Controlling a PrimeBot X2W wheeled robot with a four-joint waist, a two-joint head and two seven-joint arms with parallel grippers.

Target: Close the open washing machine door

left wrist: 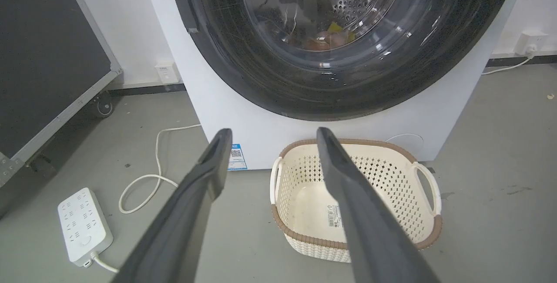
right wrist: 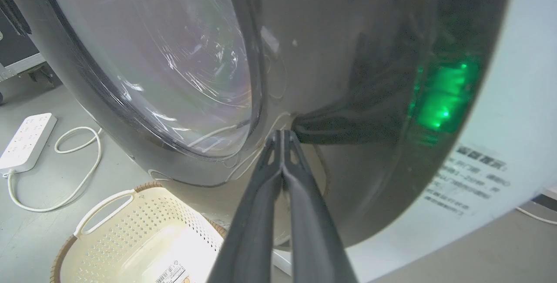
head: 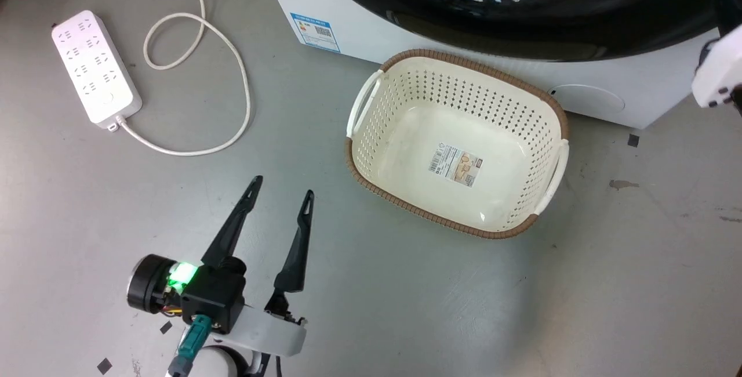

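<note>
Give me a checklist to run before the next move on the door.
1. Right gripper shut, holding nothing: ok.
2. Its tips against the door, on the glossy rim beside the window: ok, they meet their own reflection.
3. Door flat against the machine: looks so in the left wrist view, but whether it has latched: cannot tell.
4. Left gripper open, holding nothing, over the floor away from the door: ok.
5. Basket on the floor in front of the machine, lower than the door's bottom edge: ok.
</note>
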